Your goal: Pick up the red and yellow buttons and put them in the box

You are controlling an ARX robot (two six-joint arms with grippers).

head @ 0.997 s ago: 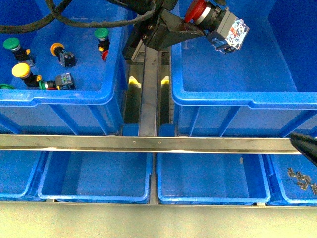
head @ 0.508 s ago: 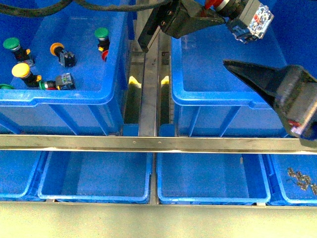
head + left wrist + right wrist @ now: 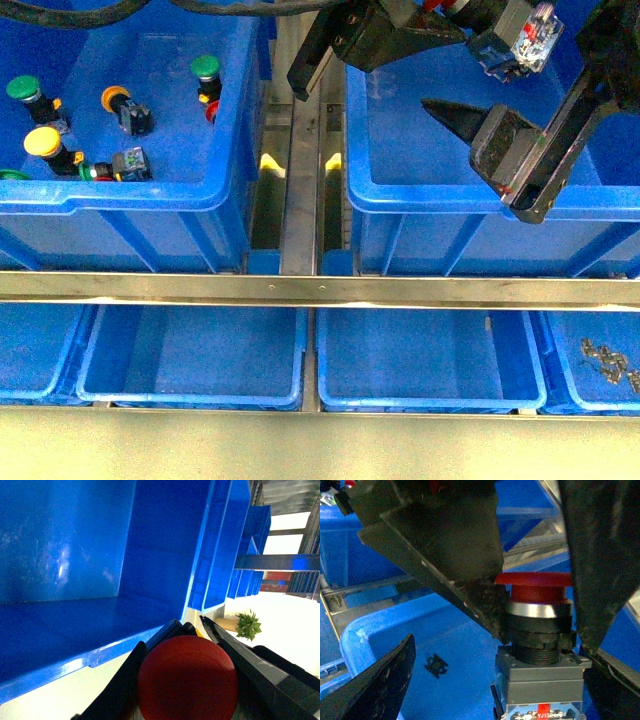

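Note:
My left gripper [image 3: 455,12] is shut on a red button [image 3: 515,35], whose grey body juts out above the right-hand box [image 3: 480,205]. The left wrist view shows its red cap [image 3: 187,677] clamped between the black fingers [image 3: 250,665], with the box wall [image 3: 75,555] behind. My right gripper [image 3: 500,680] is open just beside and below the button; its finger [image 3: 462,115] is dark and pointed. In the right wrist view the red button [image 3: 535,587] hangs between my open fingers. More yellow buttons [image 3: 42,141] lie in the left box [image 3: 150,195].
Green-capped buttons [image 3: 204,68] lie in the left box too. A metal rail [image 3: 300,290] crosses in front, with shallow blue trays [image 3: 190,385] below it; the far-right tray holds small metal parts [image 3: 605,360]. A small black piece [image 3: 436,665] lies on the right box floor.
The left gripper has barely moved, still holding the red button over the right box. The right gripper has come in from the right and moved to just under the button.

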